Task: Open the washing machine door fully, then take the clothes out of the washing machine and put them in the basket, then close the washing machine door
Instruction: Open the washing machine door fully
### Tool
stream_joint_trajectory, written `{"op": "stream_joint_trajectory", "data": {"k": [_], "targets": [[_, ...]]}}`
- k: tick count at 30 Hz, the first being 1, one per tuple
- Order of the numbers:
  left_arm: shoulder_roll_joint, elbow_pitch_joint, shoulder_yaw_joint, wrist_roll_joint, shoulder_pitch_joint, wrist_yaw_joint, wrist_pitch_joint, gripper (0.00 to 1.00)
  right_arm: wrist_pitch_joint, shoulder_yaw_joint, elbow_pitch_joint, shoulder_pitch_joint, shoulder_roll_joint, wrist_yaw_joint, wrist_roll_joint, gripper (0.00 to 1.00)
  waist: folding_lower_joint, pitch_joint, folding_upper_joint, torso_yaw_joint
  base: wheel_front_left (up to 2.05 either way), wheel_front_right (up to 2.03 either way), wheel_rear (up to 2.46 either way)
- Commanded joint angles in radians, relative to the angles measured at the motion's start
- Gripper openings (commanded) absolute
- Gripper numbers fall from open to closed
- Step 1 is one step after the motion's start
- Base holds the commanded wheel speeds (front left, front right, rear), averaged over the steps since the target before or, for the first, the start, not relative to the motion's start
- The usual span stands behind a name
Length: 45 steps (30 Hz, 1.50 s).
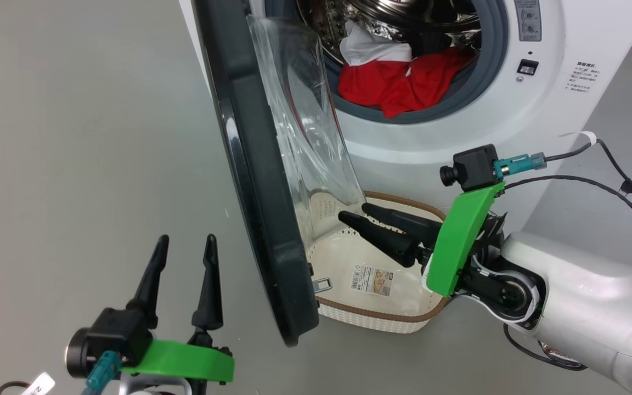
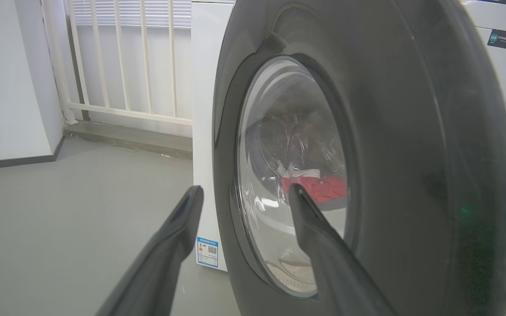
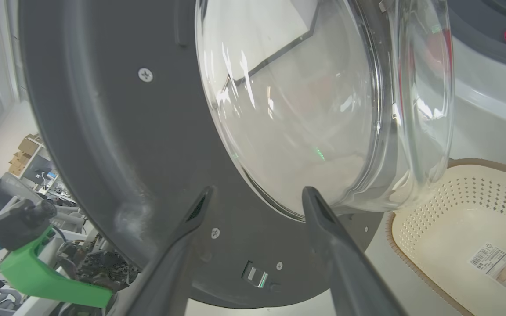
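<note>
Over basket [image 1: 371, 323], R tool [image 1: 355, 212] wide & empty by door [image 1: 250, 181]; L tool [image 1: 186, 238] likewise, door's outer side.

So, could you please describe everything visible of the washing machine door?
The washing machine door is round, with a wide glossy dark rim and a bulging clear glass bowl. It stands partly open, swung out from the washing machine, its lower edge beside the basket. A latch and screws show inside. The right gripper, open, points at it.
</note>
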Motion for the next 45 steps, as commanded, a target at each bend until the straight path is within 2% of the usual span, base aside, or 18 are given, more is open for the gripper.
{"op": "stream_joint_trajectory", "data": {"k": [1,13,20,22,26,30,31,33,39,45], "targets": [[0.018,-0.027,0.035,-0.009,0.004,0.001,-0.008,1.00,-0.034,-0.006,0.009,0.029,0.005,0.008,-0.064,1.00,0.0000,-0.002,0.0000,-0.005,0.00,0.00,0.00],[0.023,-0.040,0.040,-0.006,0.016,0.009,-0.008,1.00,-0.179,-0.014,0.164,0.085,0.042,0.008,-0.316,1.00,0.0000,-0.013,0.0000,-0.024,0.00,0.00,0.00],[0.024,-0.048,0.043,-0.007,0.022,0.012,-0.008,1.00,-0.227,-0.117,0.294,0.135,0.079,0.008,-0.465,1.00,0.0000,-0.015,0.0000,-0.034,0.00,0.00,0.00],[0.025,-0.052,0.046,-0.007,0.025,0.013,-0.008,1.00,-0.230,-0.179,0.333,0.152,0.093,0.008,-0.533,1.00,0.0000,-0.016,0.0000,-0.036,0.00,0.00,0.00],[0.026,-0.062,0.052,-0.005,0.031,0.015,-0.008,1.00,-0.231,-0.375,0.353,0.216,0.134,0.008,-0.713,1.00,0.0000,-0.018,0.0000,-0.042,0.00,0.00,0.00],[0.026,-0.069,0.057,0.000,0.037,0.016,-0.008,1.00,-0.231,-0.591,0.313,0.321,0.179,0.008,-0.929,1.00,0.0000,-0.022,0.0000,-0.047,0.00,0.00,0.00],[0.026,-0.074,0.060,0.002,0.038,0.016,-0.008,1.00,-0.232,-0.688,0.278,0.385,0.208,0.008,-1.032,1.00,0.0000,-0.023,0.0000,-0.048,0.00,0.00,0.00],[0.026,-0.077,0.063,0.004,0.040,0.016,-0.008,1.00,-0.232,-0.775,0.238,0.449,0.241,0.008,-1.126,1.00,0.0000,-0.024,0.0000,-0.049,0.00,0.00,0.00],[0.022,-0.094,0.068,0.009,0.043,0.015,-0.008,1.00,-0.231,-0.961,0.094,0.600,0.336,0.008,-1.368,1.00,0.0000,-0.016,0.0000,-0.052,0.00,0.00,0.00],[0.015,-0.102,0.073,0.014,0.042,0.011,-0.008,1.00,-0.212,-1.072,-0.054,0.730,0.400,0.008,-1.514,1.00,0.0000,-0.012,0.0000,-0.047,0.00,0.00,0.00]]}}
